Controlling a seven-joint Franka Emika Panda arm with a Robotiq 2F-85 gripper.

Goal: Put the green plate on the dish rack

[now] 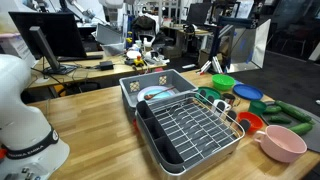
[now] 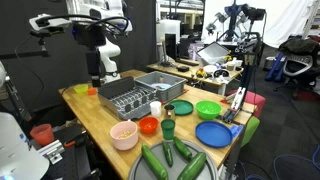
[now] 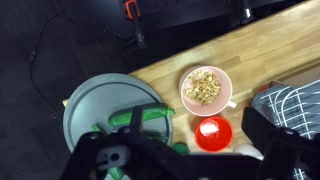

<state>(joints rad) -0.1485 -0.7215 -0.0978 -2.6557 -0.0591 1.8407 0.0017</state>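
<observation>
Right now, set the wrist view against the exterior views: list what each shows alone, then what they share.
Wrist view only: a top-down look at the pale food pieces inside the pink bowl and a cable on the dark floor. Exterior views only: the green plate, the lime-green bowl, the blue plate, the grey tub and the robot arm. Shared: the pink bowl, the red bowl, the grey plate with green vegetables and the dish rack.

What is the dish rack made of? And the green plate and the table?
The dish rack looks like metal wire, with thin, shiny silver bars in a grid. The green plate seems to be plastic because it is plain, smooth and dull teal, though that's a guess. The table looks like light wood with visible grain lines.
</observation>
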